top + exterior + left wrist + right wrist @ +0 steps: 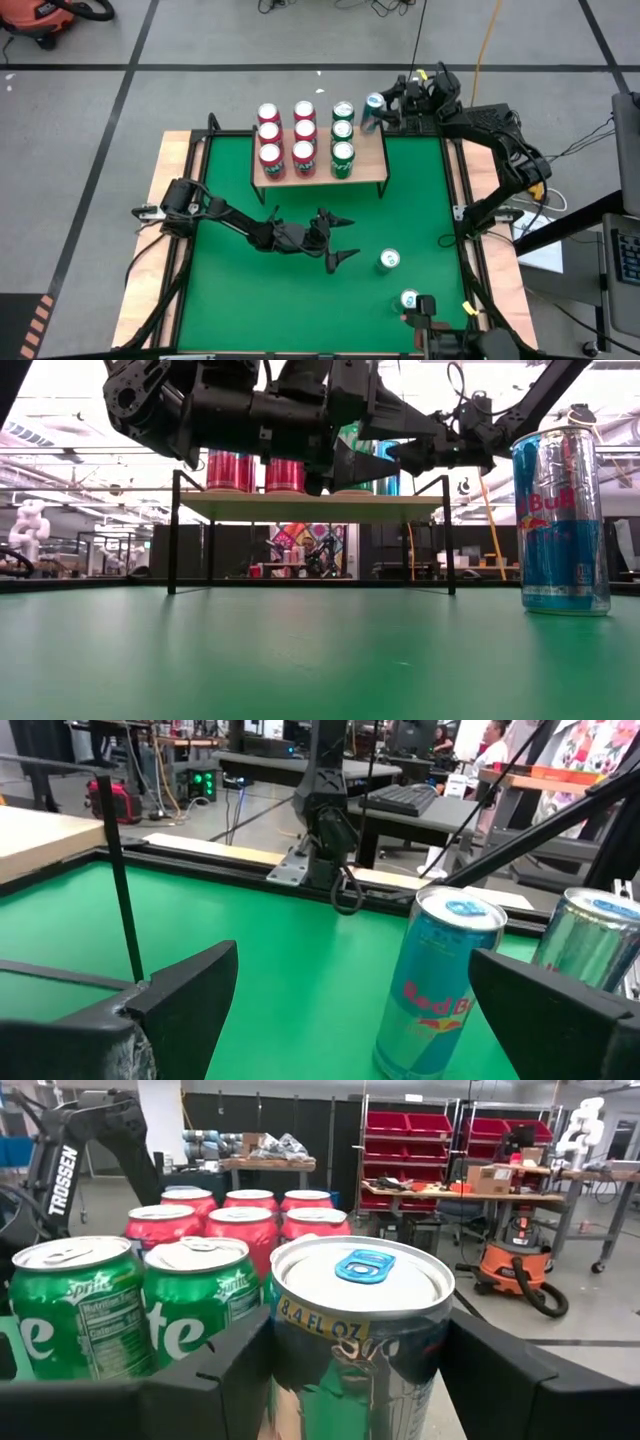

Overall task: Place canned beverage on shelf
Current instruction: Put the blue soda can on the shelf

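High: right gripper [380, 112] clamped on an upright can [374, 104] just off the shelf [372, 160] far right corner — green cans beside it. Left gripper [338, 240] wide apart, mid-table.

Low: shelf board looks crowded.

Right wrist: held can touches neither neighbour — free spot likely tight.

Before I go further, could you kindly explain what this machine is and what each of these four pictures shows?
It is a robot with two dark arms at a green table. One picture looks down from above, one looks level across the tabletop, and one comes from each wrist. Nine cans, six red and three green, stand on the shelf. The right pincer holds a silver-blue can at the shelf's far right corner. The left pincer hangs open over the table near two more cans.
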Robot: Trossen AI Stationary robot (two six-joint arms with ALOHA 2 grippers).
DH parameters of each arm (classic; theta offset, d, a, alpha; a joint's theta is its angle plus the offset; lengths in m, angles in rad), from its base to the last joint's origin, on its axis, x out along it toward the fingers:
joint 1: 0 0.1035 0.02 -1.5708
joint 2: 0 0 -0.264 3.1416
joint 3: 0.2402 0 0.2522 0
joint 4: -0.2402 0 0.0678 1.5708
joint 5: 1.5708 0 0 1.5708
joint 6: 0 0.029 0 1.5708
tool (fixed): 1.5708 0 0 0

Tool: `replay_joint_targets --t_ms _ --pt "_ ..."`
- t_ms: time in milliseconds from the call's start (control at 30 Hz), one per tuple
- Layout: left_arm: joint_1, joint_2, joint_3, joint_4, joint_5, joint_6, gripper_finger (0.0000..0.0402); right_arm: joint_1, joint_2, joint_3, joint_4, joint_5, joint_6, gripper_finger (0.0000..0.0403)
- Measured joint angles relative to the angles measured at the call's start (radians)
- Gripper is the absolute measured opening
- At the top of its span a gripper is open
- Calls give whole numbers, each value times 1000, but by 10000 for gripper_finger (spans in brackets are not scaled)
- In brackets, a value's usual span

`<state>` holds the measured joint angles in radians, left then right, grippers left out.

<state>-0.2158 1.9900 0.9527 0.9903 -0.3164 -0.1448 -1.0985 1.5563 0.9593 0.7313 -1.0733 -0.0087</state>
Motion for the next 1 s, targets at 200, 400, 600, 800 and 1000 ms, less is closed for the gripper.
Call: replay_joint_targets --t_ms 200,400,600,800,1000 --pt "-2 0 0 -38 1 -5 397 0 0 13 -28 0 -1 233" --pt "-2 0 -1 -48 1 -5 397 4 0 13 -103 3 -59 233" --pt "-3 0 -1 -57 1 -6 397 7 0 13 -126 6 -76 233" --pt "-4 0 -1 -58 0 -6 397 7 0 13 -153 6 -112 233" --pt "-8 0 -1 -58 1 -6 397 8 0 13 -154 5 -120 233"
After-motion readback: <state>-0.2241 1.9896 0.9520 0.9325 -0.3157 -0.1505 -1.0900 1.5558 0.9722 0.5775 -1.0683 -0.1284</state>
